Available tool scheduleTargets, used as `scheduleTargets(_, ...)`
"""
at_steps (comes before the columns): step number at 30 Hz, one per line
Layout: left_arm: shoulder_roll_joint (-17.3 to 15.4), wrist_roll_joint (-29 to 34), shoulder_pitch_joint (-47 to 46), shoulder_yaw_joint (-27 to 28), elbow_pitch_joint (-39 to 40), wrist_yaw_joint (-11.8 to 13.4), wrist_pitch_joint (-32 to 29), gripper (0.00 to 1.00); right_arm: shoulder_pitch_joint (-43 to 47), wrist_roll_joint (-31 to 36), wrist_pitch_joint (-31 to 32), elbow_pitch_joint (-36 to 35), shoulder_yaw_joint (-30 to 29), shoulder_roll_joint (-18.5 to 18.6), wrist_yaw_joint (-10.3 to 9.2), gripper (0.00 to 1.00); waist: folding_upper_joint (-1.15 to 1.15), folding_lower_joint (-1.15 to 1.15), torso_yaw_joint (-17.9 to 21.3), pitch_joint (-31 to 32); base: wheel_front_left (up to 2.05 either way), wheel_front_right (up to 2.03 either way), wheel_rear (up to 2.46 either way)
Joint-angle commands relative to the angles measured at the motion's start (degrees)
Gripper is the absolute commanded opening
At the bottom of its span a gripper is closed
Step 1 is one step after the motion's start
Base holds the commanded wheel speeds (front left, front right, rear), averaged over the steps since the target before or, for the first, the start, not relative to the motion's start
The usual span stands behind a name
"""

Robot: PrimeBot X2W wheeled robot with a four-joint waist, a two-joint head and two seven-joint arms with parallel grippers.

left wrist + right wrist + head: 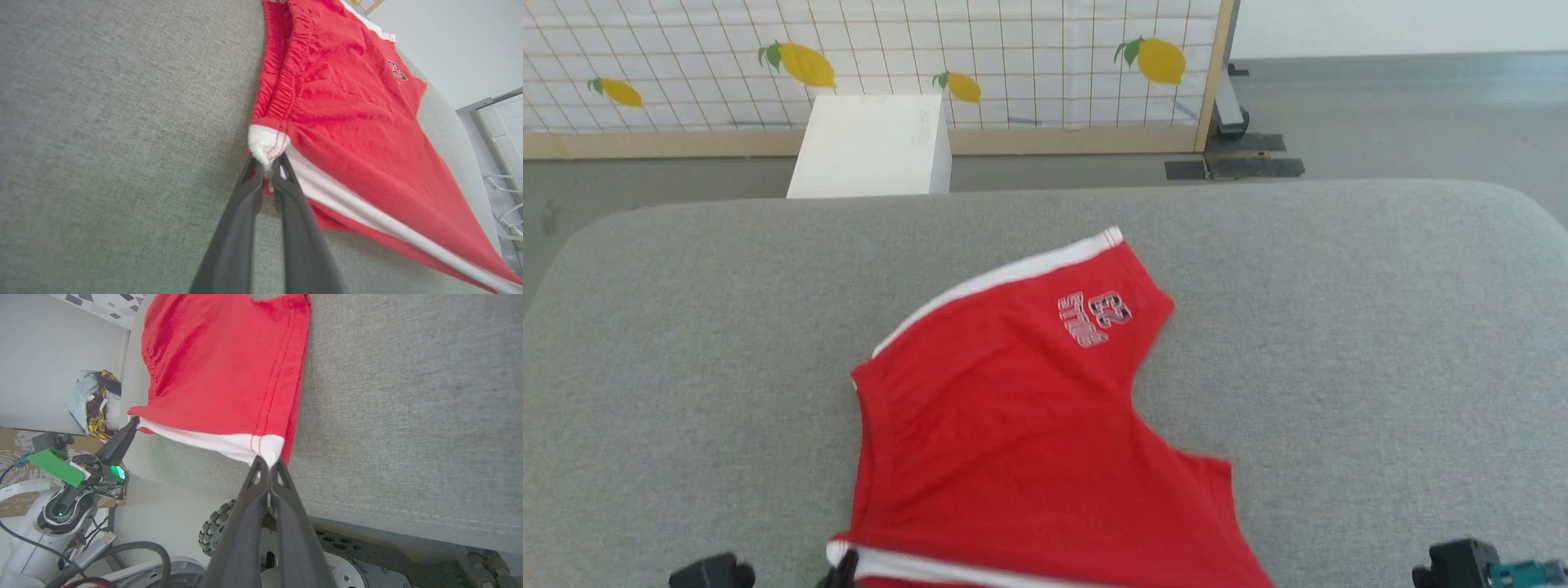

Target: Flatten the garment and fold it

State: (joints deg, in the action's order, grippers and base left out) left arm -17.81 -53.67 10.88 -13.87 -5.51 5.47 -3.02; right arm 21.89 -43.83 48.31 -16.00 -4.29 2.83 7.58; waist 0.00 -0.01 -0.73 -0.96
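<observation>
The red shorts [1013, 425] lie spread on the grey padded surface [1339, 327], lettered leg pointing to the far right and the white-striped side along the near edge. In the left wrist view my left gripper [267, 165] is shut on the white corner of the shorts [347, 122] at the waistband end. Its dark tips also show in the head view [844, 565]. My right gripper [269, 462] is shut on the white corner of the shorts [220, 367] at the leg hem, just off the near edge. The stripe stretches taut between both grips.
A white box [874, 147] stands on the floor beyond the surface, before a lemon-print screen [1013, 49]. A heap of clothes [92, 400] lies off to the side. My wheeled base [212, 535] sits just below the surface's near edge.
</observation>
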Motion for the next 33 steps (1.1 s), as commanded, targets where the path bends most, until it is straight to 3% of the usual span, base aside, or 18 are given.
scheduleTargets(1,-1.1,-0.7,1.8,0.5,1.3,1.2,-0.9,0.00,1.5,-0.1,2.0,-1.6,-0.8,0.1,-0.09,0.00,0.00,0.01,0.2,0.4,0.00,0.00,0.00)
scheduleTargets(6,-2.6,-2.3,5.4,1.7,7.5,4.6,-4.2,0.00,2.1,-0.5,6.2,-6.8,-3.8,0.1,-0.09,0.00,0.00,0.01,0.5,0.1,0.00,0.00,0.00)
scheduleTargets(13,-3.2,-3.3,-1.0,2.6,12.0,5.4,-7.0,0.00,-14.7,4.2,8.6,-3.9,-5.4,0.1,-0.09,0.00,0.00,0.01,0.6,-3.6,0.00,0.00,0.00)
scheduleTargets(18,-3.8,-3.4,-10.2,2.4,11.0,5.2,-9.7,0.00,-30.9,7.0,7.8,4.4,-4.8,0.1,-0.09,0.00,0.00,0.01,-0.5,-9.1,0.00,0.00,0.00)
scheduleTargets(23,-4.7,-2.7,-17.8,2.6,7.4,4.6,-10.8,0.00,-45.8,9.6,5.7,17.8,-2.7,0.1,-0.09,0.00,0.00,0.01,-1.3,-14.0,0.00,0.00,0.00)
scheduleTargets(33,-4.1,-3.0,-25.0,2.5,3.5,1.6,-9.8,0.00,-66.3,18.3,-2.8,37.9,0.3,0.1,-0.09,0.00,0.00,0.01,-5.4,-21.9,0.00,0.00,0.00)
